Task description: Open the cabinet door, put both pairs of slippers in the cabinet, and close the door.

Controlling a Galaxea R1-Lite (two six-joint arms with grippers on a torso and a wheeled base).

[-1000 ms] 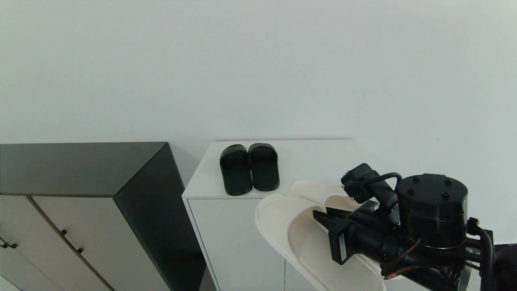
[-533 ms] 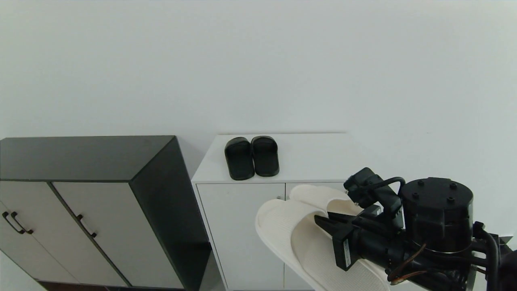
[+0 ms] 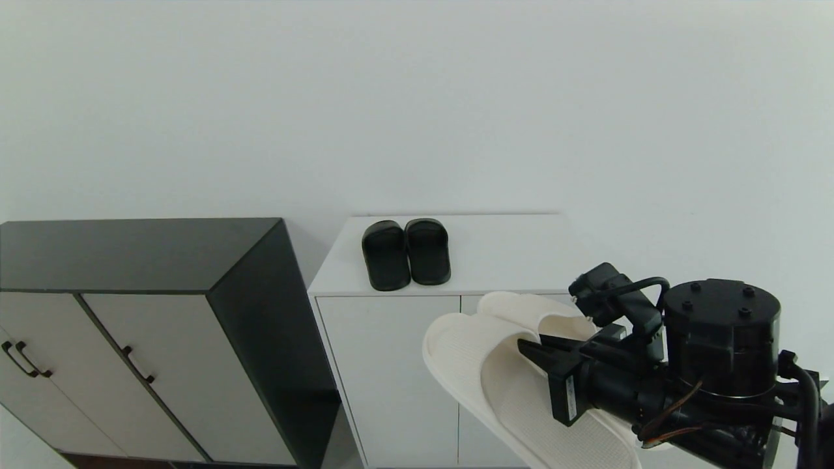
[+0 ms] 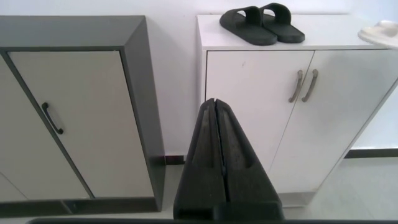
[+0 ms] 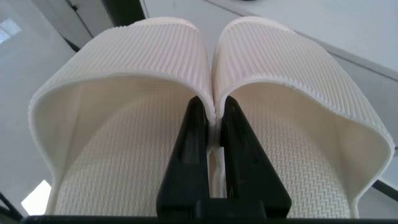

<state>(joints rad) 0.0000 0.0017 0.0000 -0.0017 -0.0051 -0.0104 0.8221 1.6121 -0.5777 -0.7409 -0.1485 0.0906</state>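
My right gripper (image 3: 531, 348) is shut on the pair of white slippers (image 3: 495, 365), pinching their inner edges together; the right wrist view shows the fingers (image 5: 189, 134) clamped between the two white slippers (image 5: 280, 93). The held pair hangs in front of the white cabinet (image 3: 384, 365), below its top edge. A pair of black slippers (image 3: 405, 253) sits on the white cabinet's top, also visible as black slippers (image 4: 261, 16) in the left wrist view. The cabinet's two doors (image 4: 258, 106) are closed, with handles (image 4: 303, 86) at the middle. My left gripper (image 4: 214, 102) is shut and empty, facing the cabinet.
A black cabinet (image 3: 143, 254) with grey doors and dark handles (image 3: 138, 366) stands to the left of the white one, with a narrow gap between them. A plain white wall rises behind both. Floor (image 4: 348, 193) lies open in front of the white cabinet.
The head camera pulled back and down over the first half second, revealing the cabinet fronts. Since then my right gripper with the white slippers has shifted slightly right.
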